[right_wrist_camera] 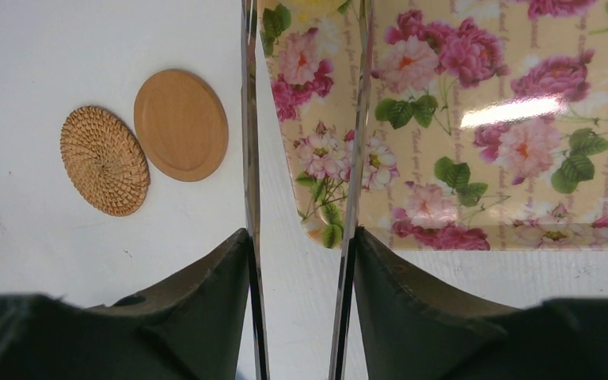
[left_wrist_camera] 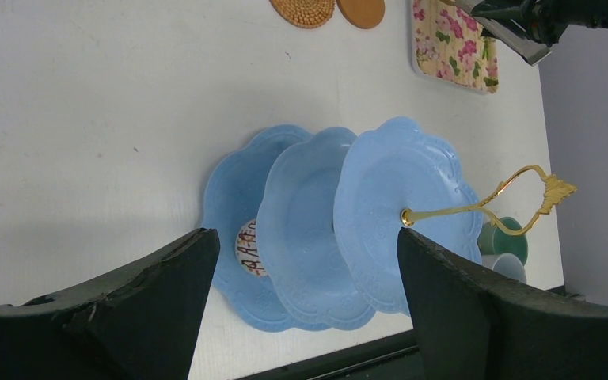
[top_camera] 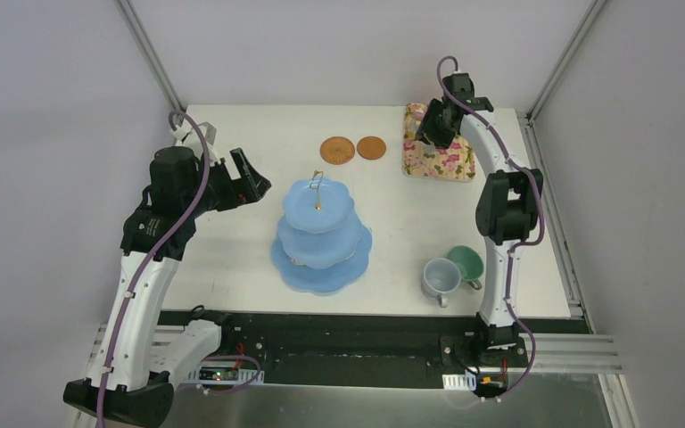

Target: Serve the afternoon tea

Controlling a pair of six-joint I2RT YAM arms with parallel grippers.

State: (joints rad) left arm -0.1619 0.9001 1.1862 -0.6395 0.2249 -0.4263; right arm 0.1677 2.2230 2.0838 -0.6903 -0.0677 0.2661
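The light-blue three-tier stand (top_camera: 321, 234) with a gold loop handle (left_wrist_camera: 522, 190) stands mid-table. A small sprinkled donut (left_wrist_camera: 247, 248) lies on its bottom tier, half hidden under the middle tier. My left gripper (top_camera: 254, 183) hovers left of the stand, open and empty, with the stand (left_wrist_camera: 340, 222) showing between its fingers. A grey-blue cup (top_camera: 440, 277) and a green cup (top_camera: 466, 262) sit at front right. Two brown coasters (top_camera: 337, 150) (top_camera: 371, 147) lie at the back. My right gripper (right_wrist_camera: 301, 245) holds the metal tongs (right_wrist_camera: 251, 158) above the tray's left corner.
The floral rectangular tray (top_camera: 437, 152) lies at the back right, next to the coasters; what shows of it (right_wrist_camera: 475, 119) in the right wrist view holds nothing. Metal frame posts rise at the table's back corners. A black rail runs along the near edge.
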